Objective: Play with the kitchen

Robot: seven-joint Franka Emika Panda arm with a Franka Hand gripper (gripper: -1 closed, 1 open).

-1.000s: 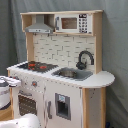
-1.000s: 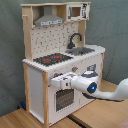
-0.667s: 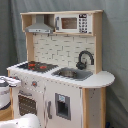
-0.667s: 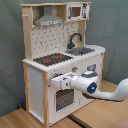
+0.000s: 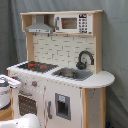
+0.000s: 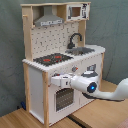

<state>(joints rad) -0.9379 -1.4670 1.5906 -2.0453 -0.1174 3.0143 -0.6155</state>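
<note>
Change: the arm [image 6: 102,90] is barely moving versus a second ago; in the second exterior view it is still reaching in from the second exterior view's right, and the gripper [image 6: 56,80] is staying at the same spot on the kitchen [image 6: 65,55] front.
Meaning for task: probably the robot is lingering at the control strip or the oven door top, working a knob or a handle rather than travelling; play is under way, no visible result on the kitchen yet.
Gripper state: closed, cannot tell whether it is pressed together or pinching anything; the fingers are not readable against the white panel.
Kitchen location: directly behind the gripper, which looks touching or just short of the front panel; cannot tell which.
Above gripper: stovetop [image 6: 52,58] with red rings, close above; further up, the grey hood [image 6: 48,21].
Below gripper: oven door [image 6: 63,99] with its window, just under it.
Right of gripper, upward: sink [image 6: 82,50] and black faucet [image 6: 74,39], well apart from it; microwave [image 6: 76,11] up on the shelf.
First exterior view only: the arm is mostly out of frame, only a white piece [image 5: 9,85] is showing at the first exterior view's left edge near the knobs [image 5: 34,83]; a lower cabinet door [image 5: 63,106] with a dark window is showing here.
Second exterior view only: the whole forearm and a blue light on it, plus the wooden floor [image 6: 20,119].
</note>
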